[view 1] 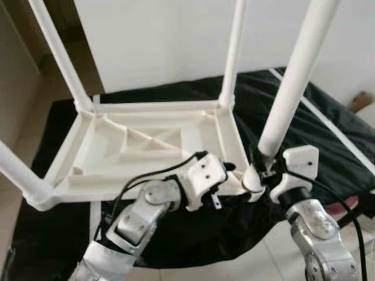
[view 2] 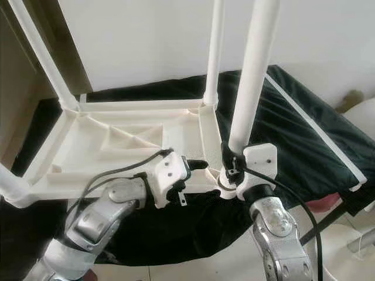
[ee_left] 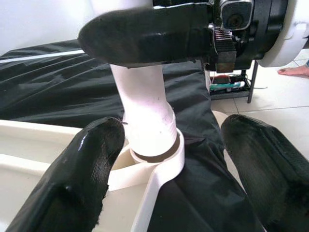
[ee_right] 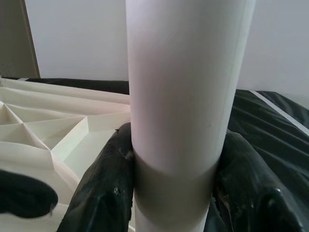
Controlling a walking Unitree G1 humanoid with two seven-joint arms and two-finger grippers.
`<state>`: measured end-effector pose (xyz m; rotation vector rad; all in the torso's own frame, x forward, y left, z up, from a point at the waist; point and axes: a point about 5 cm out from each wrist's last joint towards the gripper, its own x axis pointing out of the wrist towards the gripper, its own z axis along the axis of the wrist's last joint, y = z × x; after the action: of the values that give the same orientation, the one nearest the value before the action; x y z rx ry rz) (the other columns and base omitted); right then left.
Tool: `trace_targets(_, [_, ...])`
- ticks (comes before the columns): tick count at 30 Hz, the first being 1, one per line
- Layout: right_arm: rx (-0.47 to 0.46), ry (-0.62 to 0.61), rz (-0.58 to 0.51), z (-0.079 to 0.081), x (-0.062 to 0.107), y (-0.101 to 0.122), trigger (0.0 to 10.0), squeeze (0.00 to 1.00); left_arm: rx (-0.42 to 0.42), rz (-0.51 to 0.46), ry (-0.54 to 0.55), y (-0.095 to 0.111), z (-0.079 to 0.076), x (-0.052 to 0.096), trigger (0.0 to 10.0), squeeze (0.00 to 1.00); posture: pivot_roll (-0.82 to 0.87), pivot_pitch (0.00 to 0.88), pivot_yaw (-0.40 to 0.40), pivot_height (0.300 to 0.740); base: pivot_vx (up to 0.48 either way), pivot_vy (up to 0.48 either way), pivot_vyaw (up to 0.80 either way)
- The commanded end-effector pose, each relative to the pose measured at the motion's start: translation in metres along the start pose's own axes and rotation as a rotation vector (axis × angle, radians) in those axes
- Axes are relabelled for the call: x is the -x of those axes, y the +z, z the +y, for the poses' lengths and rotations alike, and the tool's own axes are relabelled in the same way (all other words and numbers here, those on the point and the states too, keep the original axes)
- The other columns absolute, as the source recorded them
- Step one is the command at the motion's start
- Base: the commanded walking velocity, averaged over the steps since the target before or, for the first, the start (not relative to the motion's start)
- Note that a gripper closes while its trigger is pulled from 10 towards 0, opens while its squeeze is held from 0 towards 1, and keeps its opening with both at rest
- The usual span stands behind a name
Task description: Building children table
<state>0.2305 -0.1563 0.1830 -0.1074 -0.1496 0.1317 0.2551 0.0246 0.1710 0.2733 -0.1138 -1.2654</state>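
A white moulded-plastic tabletop [view 1: 146,146] lies upside down on a black cloth [view 1: 328,134], its ribbed underside up and smooth round white legs standing from its corners. The right gripper [view 2: 230,165] is clamped on the near-right table leg [view 1: 287,93] just above its corner socket [ee_left: 159,164], black fingers [ee_right: 104,188] pressed to either side of the tube. The left gripper [ee_left: 164,164] sits at the same corner with its fingers spread apart either side of the socket, gripping nothing.
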Motion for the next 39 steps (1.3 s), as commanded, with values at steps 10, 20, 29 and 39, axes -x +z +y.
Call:
trace_targets(10, [0.013,-0.012,0.087,-0.005,0.0,-0.016,10.0,0.0,-0.005,0.0,-0.017,0.002,0.002,0.001,10.0,0.0,-0.08,0.026,0.025,0.74,0.0,0.0,0.0])
trace_targets(20, [0.0,0.097,0.094,0.015,-0.001,-0.021,10.0,0.0,0.0,0.002,-0.008,0.003,0.003,0.003,10.0,0.0,-0.06,0.031,0.02,0.74,0.0,0.0,0.0])
trace_targets(29, [0.002,0.145,0.069,0.014,0.006,-0.017,10.0,0.0,-0.003,0.001,-0.006,0.003,0.006,0.004,10.0,0.0,-0.06,0.04,0.02,0.74,0.0,0.0,0.0])
trace_targets(39, [-0.036,0.179,0.047,0.009,0.01,-0.02,10.0,0.0,-0.002,-0.005,-0.01,0.005,0.006,0.002,10.0,0.0,-0.07,0.042,0.02,0.74,0.0,0.0,0.0])
